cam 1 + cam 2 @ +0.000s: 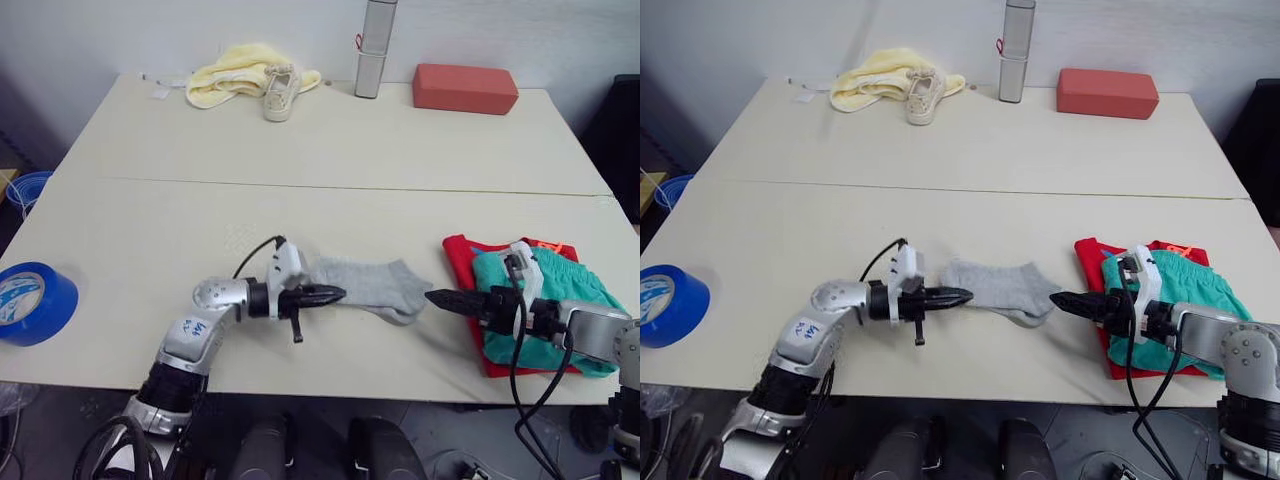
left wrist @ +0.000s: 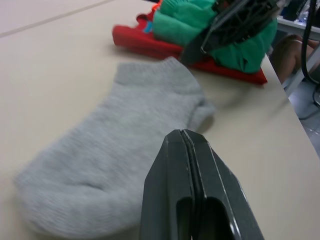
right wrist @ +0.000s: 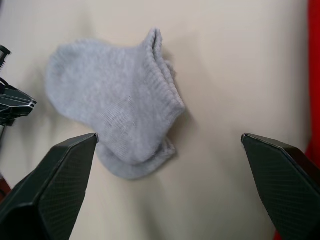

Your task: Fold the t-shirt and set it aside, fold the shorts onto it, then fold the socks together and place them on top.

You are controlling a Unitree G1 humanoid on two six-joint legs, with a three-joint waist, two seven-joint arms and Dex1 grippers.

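A cream table (image 1: 330, 150) holds the scene, with two robot grippers facing each other near its front edge. The left gripper (image 1: 335, 294) lies low over the table with its two black fingers pressed shut and nothing between them; its tip sits at the toe end of the socks (image 1: 372, 287), touching or just short of them. The socks are light grey and lie flat, one stacked on the other, stretching from the left gripper's tip toward the right gripper (image 1: 436, 298). The right gripper points at the socks' cuff end and stops just short of it, above the table. In the right wrist view its fingers (image 3: 47, 187) stand wide apart, empty, with the socks lying ahead between them. Behind the right gripper, under its wrist, the folded red t-shirt (image 1: 462, 255) lies near the table's right front corner, with the folded teal shorts (image 1: 555, 285) stacked on top of it. Well beyond both grippers, at the far edge, are a pale yellow cloth (image 1: 235, 72) with a white shoe (image 1: 280, 92) touching it, an upright clear, box-shaped container and a red block (image 1: 465, 88). Far out past the left arm, a roll of blue tape (image 1: 30, 302) sits at the table's left edge.
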